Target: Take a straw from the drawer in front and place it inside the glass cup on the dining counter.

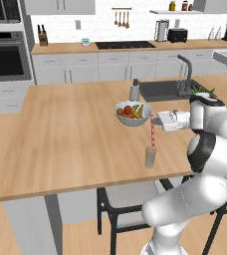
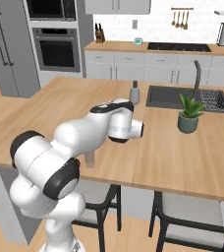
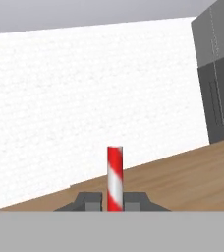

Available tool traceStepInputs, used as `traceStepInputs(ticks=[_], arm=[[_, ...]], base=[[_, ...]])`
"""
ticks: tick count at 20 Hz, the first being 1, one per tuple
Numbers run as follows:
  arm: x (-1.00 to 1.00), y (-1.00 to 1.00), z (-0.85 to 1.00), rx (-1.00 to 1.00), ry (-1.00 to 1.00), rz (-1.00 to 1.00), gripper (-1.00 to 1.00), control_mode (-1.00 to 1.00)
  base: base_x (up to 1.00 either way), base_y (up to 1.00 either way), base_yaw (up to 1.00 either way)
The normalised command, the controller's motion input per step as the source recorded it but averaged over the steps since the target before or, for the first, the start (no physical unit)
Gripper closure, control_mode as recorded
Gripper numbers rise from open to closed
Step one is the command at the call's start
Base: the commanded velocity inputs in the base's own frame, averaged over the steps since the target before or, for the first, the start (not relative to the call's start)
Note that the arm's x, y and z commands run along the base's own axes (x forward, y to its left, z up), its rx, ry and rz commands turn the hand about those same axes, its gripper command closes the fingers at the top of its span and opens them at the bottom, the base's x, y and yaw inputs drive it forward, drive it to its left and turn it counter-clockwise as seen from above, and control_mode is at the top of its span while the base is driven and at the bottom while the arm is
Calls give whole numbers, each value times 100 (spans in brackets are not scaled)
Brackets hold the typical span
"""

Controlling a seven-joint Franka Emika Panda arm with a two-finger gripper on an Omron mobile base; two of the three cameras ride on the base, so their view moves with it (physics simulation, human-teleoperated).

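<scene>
Kitchen island, wood-topped: the counter (image 1: 60, 134) carries the cup (image 1: 150, 157), directly below the gripper (image 1: 157, 119). Fingers are clamped on the straw (image 1: 153, 132), which hangs upright from them, its lower end at or just inside the cup's rim. Fetching looks done; lowering and release remain.

The thin pink-red straw with pale stripes (image 1: 153, 132) stands upright, its lower end inside the small clear glass tumbler (image 1: 150, 158) and its upper part rising well above the rim. In the hand view the straw (image 3: 115, 178) shows bold red and white bands. The tumbler stands upright on the large light wood-topped dining counter (image 1: 70, 134), close to the counter's near edge.
</scene>
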Motion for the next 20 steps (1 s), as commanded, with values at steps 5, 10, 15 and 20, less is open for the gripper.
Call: traceStepInputs(ticks=[5,10,15,20], arm=[[28,0,-14,0,-7,2,100,-100],[16,0,-14,0,-5,3,100,-100],[13,0,-18,0,-4,2,100,-100],[-6,0,-9,0,-3,2,100,-100]], base=[[0,0,0],[0,0,0],[0,0,0],[0,0,0]])
